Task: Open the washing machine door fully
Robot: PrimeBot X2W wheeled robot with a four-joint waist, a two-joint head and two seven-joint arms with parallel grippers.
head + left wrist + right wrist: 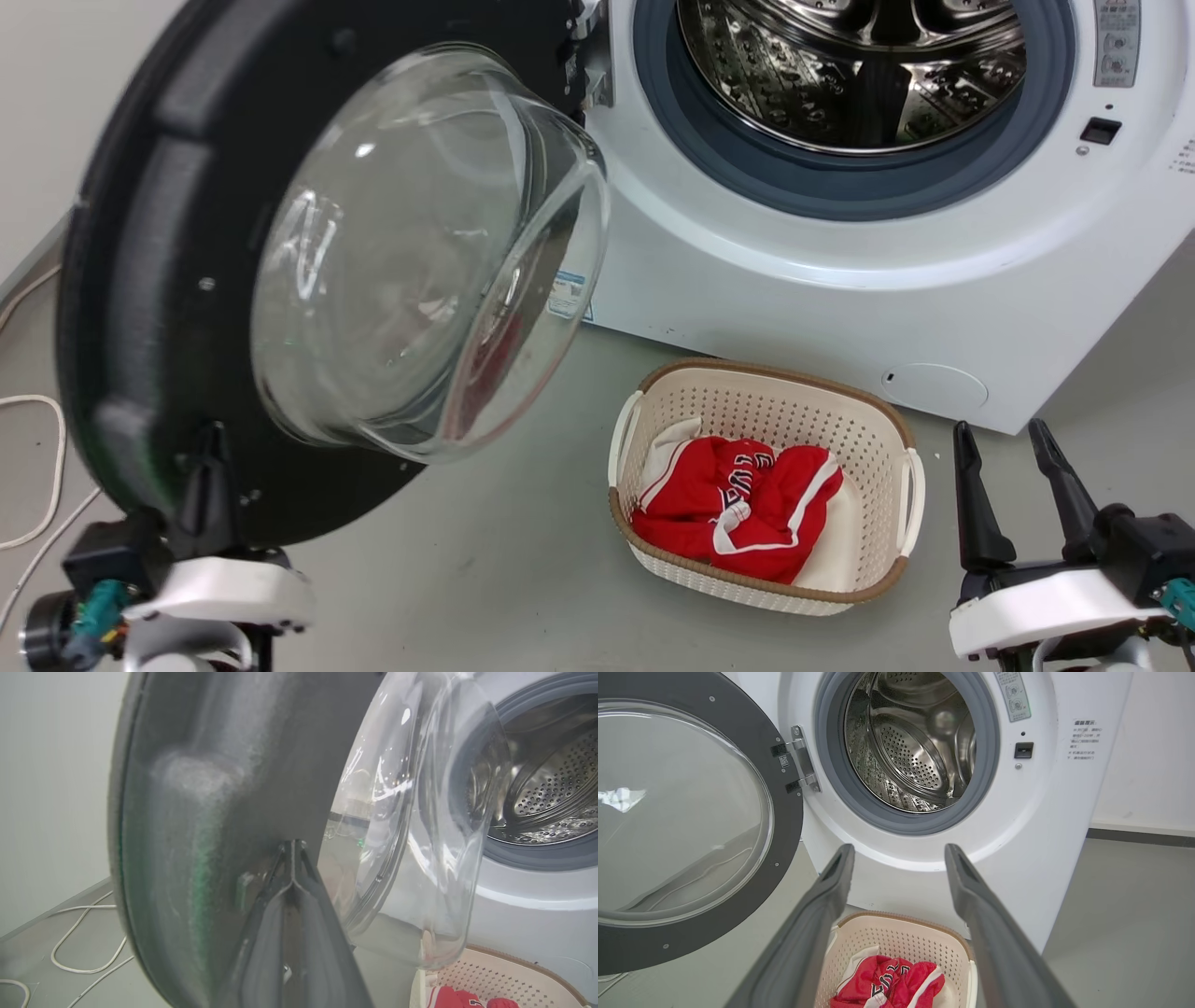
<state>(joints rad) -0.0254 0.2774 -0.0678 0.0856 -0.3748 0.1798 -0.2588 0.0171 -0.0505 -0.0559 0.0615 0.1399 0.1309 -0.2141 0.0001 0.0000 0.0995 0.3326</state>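
The washing machine door point(131, 280) is swung out to the left on its hinge, its clear glass bowl point(420, 252) bulging toward me. Behind it the white washing machine point(794, 289) shows its steel drum point(840, 75) uncovered. My left gripper point(210, 457) is shut, both fingers together with their tips against the lower black inner face of the door point(210, 765); the left wrist view shows those tips of the left gripper point(293, 847) meeting on that face. My right gripper point(1006, 448) stands open and empty at the lower right, clear of the machine, and in its wrist view the right gripper point(899, 854) frames the machine's front.
A cream perforated basket point(878, 420) with a red and white garment point(738, 504) sits on the grey floor before the machine, between my arms. White cables point(47, 467) lie on the floor at the left near the wall.
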